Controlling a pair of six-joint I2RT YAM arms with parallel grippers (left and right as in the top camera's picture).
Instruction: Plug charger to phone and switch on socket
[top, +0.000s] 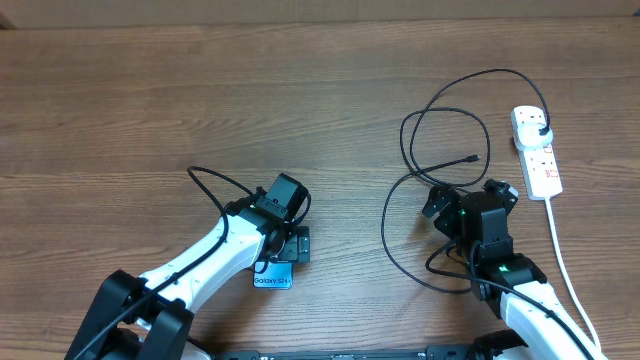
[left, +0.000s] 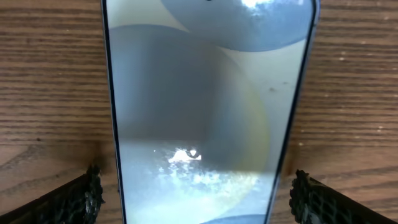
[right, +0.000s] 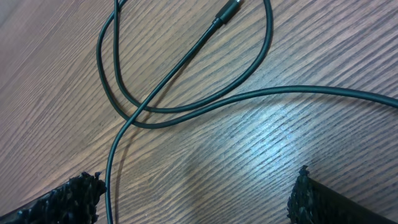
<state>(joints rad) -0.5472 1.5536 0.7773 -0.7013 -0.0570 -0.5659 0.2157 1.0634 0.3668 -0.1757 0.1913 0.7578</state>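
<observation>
Phone (top: 272, 277) mostly under L arm (top: 215, 250)

Phone (top: 272, 277) lies flat; looped charger (top: 470, 158) is plugged into socket (top: 540, 160).

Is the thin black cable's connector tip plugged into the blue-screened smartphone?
No, the connector tip lies bare on the wooden table, far from the smartphone.

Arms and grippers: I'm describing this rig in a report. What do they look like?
Both arms have white links with black joints and black grippers: left gripper, right gripper. A thin black cable loops along the left arm. Green lights glow on the right arm. The fingers are black with a gridded texture.
</observation>
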